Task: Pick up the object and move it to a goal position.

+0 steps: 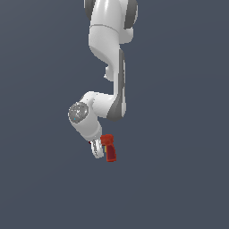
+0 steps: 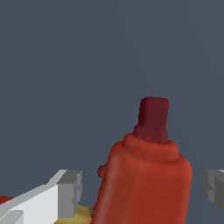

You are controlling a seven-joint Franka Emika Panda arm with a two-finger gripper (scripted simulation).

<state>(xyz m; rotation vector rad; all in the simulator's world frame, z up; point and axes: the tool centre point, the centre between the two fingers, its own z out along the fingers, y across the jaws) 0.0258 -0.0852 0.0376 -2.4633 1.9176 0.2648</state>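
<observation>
The red drill shows in the exterior view just to the right of my white hand, below the bent arm. In the wrist view the drill fills the space between my fingers, its dark nose tip pointing away from the camera and a yellowish mark low beside it. My gripper straddles the drill. One finger and the other finger each stand a narrow gap off the drill's sides, so the gripper looks open around it.
A plain dark grey-blue surface is all that shows around the arm in both views. The white arm links come down from the top of the exterior view.
</observation>
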